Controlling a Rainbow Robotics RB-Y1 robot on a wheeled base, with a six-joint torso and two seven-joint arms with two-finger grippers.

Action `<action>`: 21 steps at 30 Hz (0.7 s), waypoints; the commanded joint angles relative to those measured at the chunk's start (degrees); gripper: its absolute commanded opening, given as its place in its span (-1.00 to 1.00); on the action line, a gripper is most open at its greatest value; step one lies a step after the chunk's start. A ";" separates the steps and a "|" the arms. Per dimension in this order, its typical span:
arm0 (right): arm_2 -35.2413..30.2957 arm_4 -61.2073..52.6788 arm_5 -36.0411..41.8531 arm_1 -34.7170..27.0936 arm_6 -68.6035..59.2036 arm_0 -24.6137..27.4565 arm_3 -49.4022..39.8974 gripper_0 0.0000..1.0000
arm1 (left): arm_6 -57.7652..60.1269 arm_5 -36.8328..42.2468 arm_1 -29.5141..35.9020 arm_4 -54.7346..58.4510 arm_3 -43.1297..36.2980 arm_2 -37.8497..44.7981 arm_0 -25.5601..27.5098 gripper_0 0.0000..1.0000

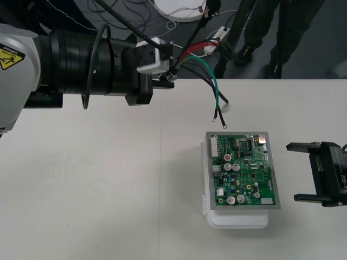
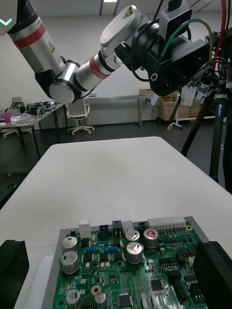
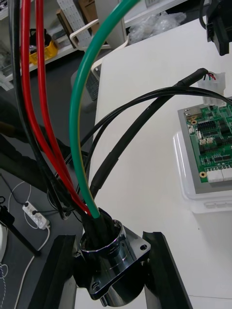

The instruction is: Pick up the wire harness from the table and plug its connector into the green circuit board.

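My left gripper [image 1: 166, 76] is raised over the table's far edge, shut on the harness's round metal socket [image 3: 110, 263] by its flange. In the left wrist view the socket sits between the black fingers [image 3: 53, 273]. Red, green and black wires [image 1: 209, 67] arch rightward from the socket and hang down. Their small pale plug [image 1: 226, 108] dangles just beyond the far edge of the green circuit board [image 1: 244, 170], apart from it. The board rests on a white base [image 1: 238, 221]. My right gripper [image 1: 300, 172] is moving, open, at the right of the board, level with it.
The table's far edge runs just behind the left gripper, with dark floor, cables and tripod legs beyond it. Bare tabletop [image 1: 97, 184] spreads to the left of the board. In the right wrist view the board [image 2: 130, 270] lies close between that arm's fingers [image 2: 12, 265].
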 commanded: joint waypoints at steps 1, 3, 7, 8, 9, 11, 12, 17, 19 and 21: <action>-7.31 -1.25 3.41 -3.70 -4.29 5.08 -7.34 1.00 | -4.03 4.72 0.53 -0.37 -1.98 -0.65 -2.48 -1.00; -10.12 -1.25 5.08 -4.40 -6.84 7.89 -10.41 1.00 | -4.30 4.72 0.44 -0.28 -1.89 -0.65 -2.48 -1.00; -16.98 -0.81 8.33 -5.02 -11.23 14.22 -16.48 1.00 | -4.74 5.07 0.35 -0.19 -1.98 -0.56 -2.48 -1.00; -16.98 -0.81 8.33 -5.02 -11.23 14.22 -16.48 1.00 | -4.74 5.07 0.35 -0.19 -1.98 -0.56 -2.48 -1.00; -20.05 -0.10 9.38 -4.93 -13.34 16.59 -18.85 1.00 | -4.65 5.59 0.27 -0.02 -1.89 -0.65 -2.30 -1.00; -22.78 0.34 10.35 -4.93 -15.54 18.79 -20.87 1.00 | -4.74 6.03 0.27 0.33 -1.89 -0.65 -2.04 -1.00; -24.45 0.34 11.23 -4.93 -16.86 20.37 -22.28 1.00 | -4.74 6.12 0.27 0.33 -1.98 -0.65 -1.86 -1.00; -29.99 0.34 14.83 -4.84 -22.04 25.12 -28.17 1.00 | -4.74 6.30 0.27 0.42 -1.89 -0.56 -1.78 -1.00; -31.92 0.34 16.59 -4.75 -23.71 26.88 -30.63 1.00 | -4.74 6.39 0.27 0.33 -1.89 -0.56 -1.69 -1.00; -34.12 0.34 18.79 -4.49 -25.47 28.72 -33.35 1.00 | -4.74 6.47 0.35 0.16 -1.89 -0.56 -1.51 -0.99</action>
